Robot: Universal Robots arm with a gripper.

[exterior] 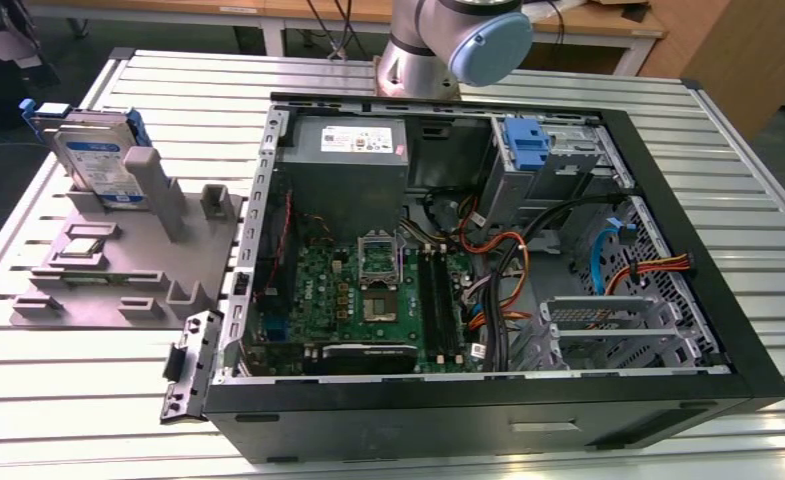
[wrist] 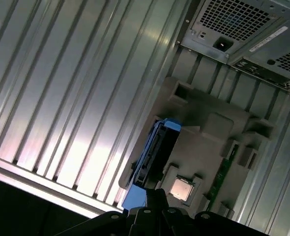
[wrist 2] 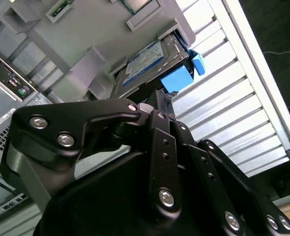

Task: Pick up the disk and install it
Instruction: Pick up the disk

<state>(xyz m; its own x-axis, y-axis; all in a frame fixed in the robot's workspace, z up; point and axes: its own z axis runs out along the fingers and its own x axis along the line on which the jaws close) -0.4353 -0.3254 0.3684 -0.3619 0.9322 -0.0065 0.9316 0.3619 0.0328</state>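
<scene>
no print legible except "DELL" on the green motherboard, white-and-blue label (exterior: 104,165) on the disk (exterior: 83,128) too fine to read, white sticker (exterior: 360,139) on the grey power supply (exterior: 339,182) equally unreadable, pale strip label (wrist: 269,38) on the computer case (wrist: 243,19) rear panel blurred

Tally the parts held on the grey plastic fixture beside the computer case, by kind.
Silver rectangular hard drive in blue plastic carrier: 1
Square silver metal processor chip: 1
Narrow green circuit-board strip: 1
Total: 3

One disk (exterior: 100,160), one grey fixture (exterior: 132,262), one open case (exterior: 499,400), one power supply (exterior: 352,150), one blue bracket (exterior: 528,148), one chip (exterior: 83,250), one arm (exterior: 452,45).
</scene>
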